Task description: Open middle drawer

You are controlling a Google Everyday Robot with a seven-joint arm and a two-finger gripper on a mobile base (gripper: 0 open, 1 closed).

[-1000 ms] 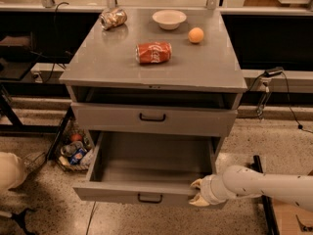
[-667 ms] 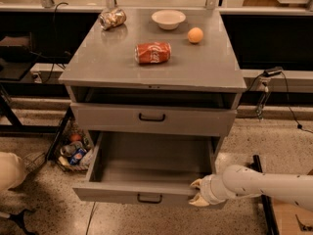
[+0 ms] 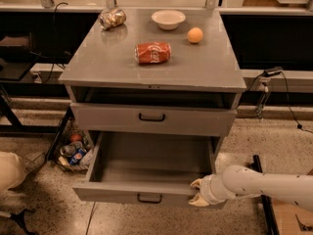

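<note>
The arm [image 3: 266,182] lies low across the lower right. Its gripper [image 3: 196,193], jaws parted, is at the open middle drawer's [image 3: 117,192] front corner. The drawer above it is shut.

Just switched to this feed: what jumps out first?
The middle drawer stands pulled far out, with the gripper at its right-hand front corner. On the cabinet top lie a red can, an orange and a white bowl.

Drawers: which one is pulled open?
The lower one, the middle drawer, pulled far out with the gripper at its front corner. The drawer above it is pushed in.
</note>
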